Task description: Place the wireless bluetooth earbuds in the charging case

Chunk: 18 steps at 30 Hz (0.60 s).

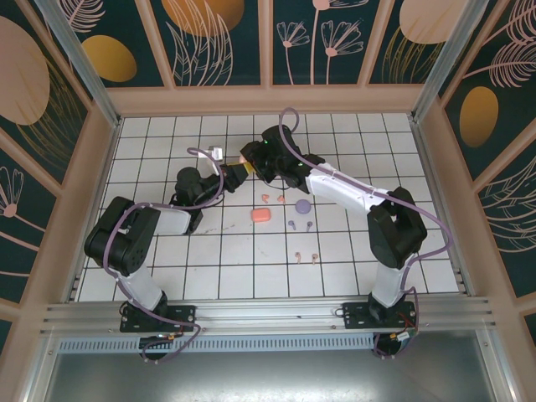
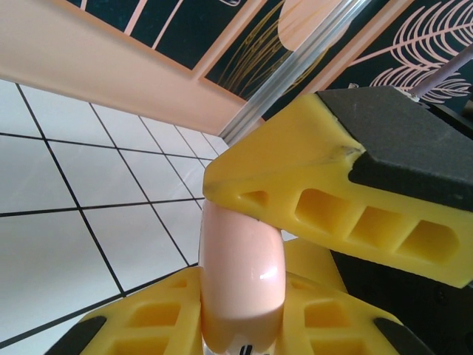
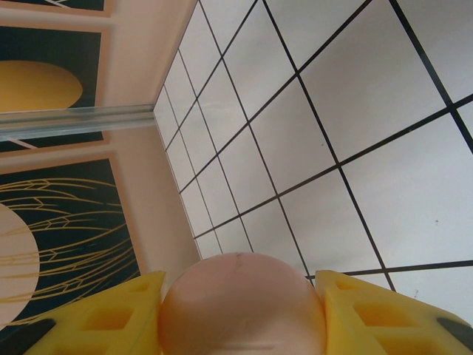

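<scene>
Left pincer [image 2: 240,325] and right pincer [image 3: 240,314] are both clenched on the pale pink charging case [image 2: 238,259], which is held off the desk [image 1: 167,260] between them. The wireless bluetooth earbuds [image 1: 292,224] lie loose on the tiles, well apart from both pincers and back toward the arm bases, the pale pink pair [image 1: 315,258] farthest off. The buds are probably feather-light, hard and glossy, apt to skid or flick away. Each is best nipped gently across the bulbous head, stem left free.
</scene>
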{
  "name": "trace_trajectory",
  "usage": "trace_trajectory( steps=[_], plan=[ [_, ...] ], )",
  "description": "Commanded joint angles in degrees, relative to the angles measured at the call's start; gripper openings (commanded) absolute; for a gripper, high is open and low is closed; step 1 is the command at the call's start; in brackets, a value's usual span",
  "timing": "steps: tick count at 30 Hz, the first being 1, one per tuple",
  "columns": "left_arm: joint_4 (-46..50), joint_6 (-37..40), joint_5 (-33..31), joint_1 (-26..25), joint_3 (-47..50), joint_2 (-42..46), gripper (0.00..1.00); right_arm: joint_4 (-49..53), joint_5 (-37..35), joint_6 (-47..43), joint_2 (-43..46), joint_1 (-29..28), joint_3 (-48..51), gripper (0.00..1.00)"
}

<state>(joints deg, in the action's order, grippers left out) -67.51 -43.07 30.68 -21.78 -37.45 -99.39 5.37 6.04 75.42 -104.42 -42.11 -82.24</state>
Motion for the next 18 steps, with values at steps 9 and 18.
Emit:
trace_trajectory(
  steps=[9,18],
  plan=[
    [-2.8,-0.9,0.2,-0.3,-2.5,-0.6,0.0,-3.5,0.9,-0.2,1.3,0.1,0.0,0.64],
    [3.6,1.1,3.1,-0.3,-3.0,0.9,0.0,-4.2,-0.6,-12.6,13.2,5.8,6.4,0.87]
  ],
)
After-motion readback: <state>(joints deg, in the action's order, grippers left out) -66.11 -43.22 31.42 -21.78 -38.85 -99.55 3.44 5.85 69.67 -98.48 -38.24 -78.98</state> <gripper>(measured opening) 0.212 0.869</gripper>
